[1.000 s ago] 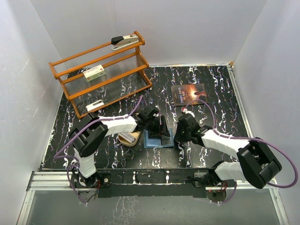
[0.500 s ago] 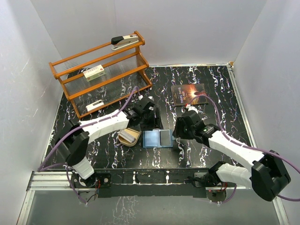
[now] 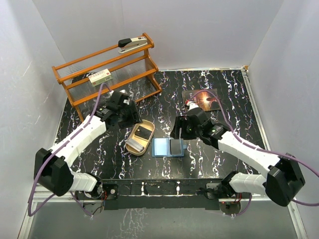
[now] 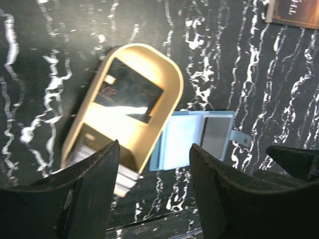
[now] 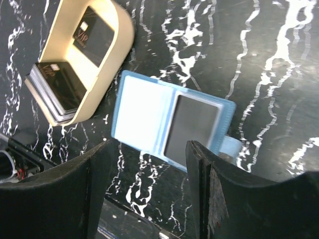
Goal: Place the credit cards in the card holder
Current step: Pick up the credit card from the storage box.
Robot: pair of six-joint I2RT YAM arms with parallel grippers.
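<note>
The blue card holder [image 3: 160,147] [image 4: 182,142] [image 5: 142,112] lies open and flat on the table. A grey credit card [image 3: 177,146] [image 4: 215,137] [image 5: 192,127] sits in its right pocket. More credit cards rest in the tan tray [image 3: 149,122] [image 5: 124,35]: a dark one [image 3: 144,132] [image 5: 93,36] and a stack [image 3: 133,145] [image 5: 60,84]. My right gripper [image 3: 178,130] [image 5: 149,144] hovers open just behind the holder, holding nothing. My left gripper [image 3: 127,115] [image 4: 154,149] is open and empty, up and to the left of the tray.
An orange rack [image 3: 107,79] at the back left carries a stapler [image 3: 132,44] and a white-green box [image 3: 99,77]. A dark book [image 3: 202,99] [image 4: 294,12] lies behind the right arm. White walls close in the marbled black table on three sides.
My right gripper has opened and pulled back from the holder, leaving the grey card in the right pocket. My left arm has swung away left toward the rack.
</note>
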